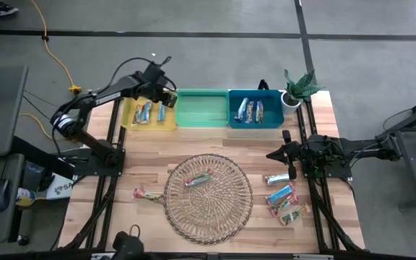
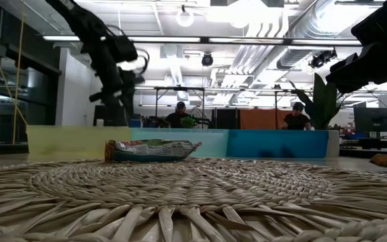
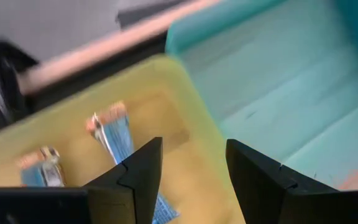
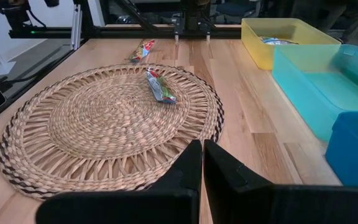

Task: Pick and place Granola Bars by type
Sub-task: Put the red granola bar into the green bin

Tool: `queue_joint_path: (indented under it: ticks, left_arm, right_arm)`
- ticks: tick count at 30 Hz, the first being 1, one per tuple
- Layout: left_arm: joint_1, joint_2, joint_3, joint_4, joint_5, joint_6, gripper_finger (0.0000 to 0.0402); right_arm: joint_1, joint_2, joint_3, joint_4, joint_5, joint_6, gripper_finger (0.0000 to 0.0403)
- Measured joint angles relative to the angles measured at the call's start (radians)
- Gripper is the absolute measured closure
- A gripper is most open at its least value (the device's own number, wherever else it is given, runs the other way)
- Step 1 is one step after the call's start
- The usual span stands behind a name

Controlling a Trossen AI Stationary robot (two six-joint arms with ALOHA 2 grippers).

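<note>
My left gripper hangs open above the right end of the yellow bin; nothing is between its fingers. Blue-wrapped granola bars lie flat on the yellow bin's floor below it. Silvery-blue bars lie in the blue bin. One multicoloured bar rests on the round wicker tray. Another lies on the table left of the tray, and several more lie to its right. My right gripper waits shut at the table's right side.
A green bin stands between the yellow and blue bins along the far edge, with nothing showing in it. A potted plant stands at the far right corner. Bare wood lies between the bins and the tray.
</note>
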Motion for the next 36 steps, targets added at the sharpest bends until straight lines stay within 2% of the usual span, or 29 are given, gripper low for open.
queue_joint_path:
  ticks: [4, 7, 12, 18, 23, 30, 36]
  left_arm:
    - [0.000, -0.085, 0.000, -0.004, 0.018, 0.033, 0.0227]
    - [0.000, -0.150, 0.000, -0.004, 0.082, 0.057, 0.0227]
    - [0.000, -0.252, 0.001, -0.028, 0.274, 0.136, 0.0227]
    - [0.000, -0.379, 0.001, -0.179, 0.530, 0.276, 0.0227]
    - [0.000, -0.478, 0.001, -0.222, 0.687, 0.291, 0.0227]
    - [-0.001, -0.594, 0.001, -0.269, 0.773, 0.285, 0.0227]
    - [-0.024, -0.678, 0.001, -0.454, 0.836, 0.330, 0.0227]
  right_arm:
    - [0.000, 0.000, 0.000, 0.000, 0.000, 0.000, 0.0402]
    - [0.000, 0.000, 0.000, 0.000, 0.000, 0.000, 0.0402]
    - [0.000, 0.000, 0.000, 0.000, 0.000, 0.000, 0.0402]
    - [0.000, 0.000, 0.000, 0.000, 0.000, 0.000, 0.0402]
    - [0.000, 0.000, 0.000, 0.000, 0.000, 0.000, 0.0402]
    - [0.000, 0.000, 0.000, 0.000, 0.000, 0.000, 0.0402]
    - [0.000, 0.000, 0.000, 0.000, 0.000, 0.000, 0.0402]
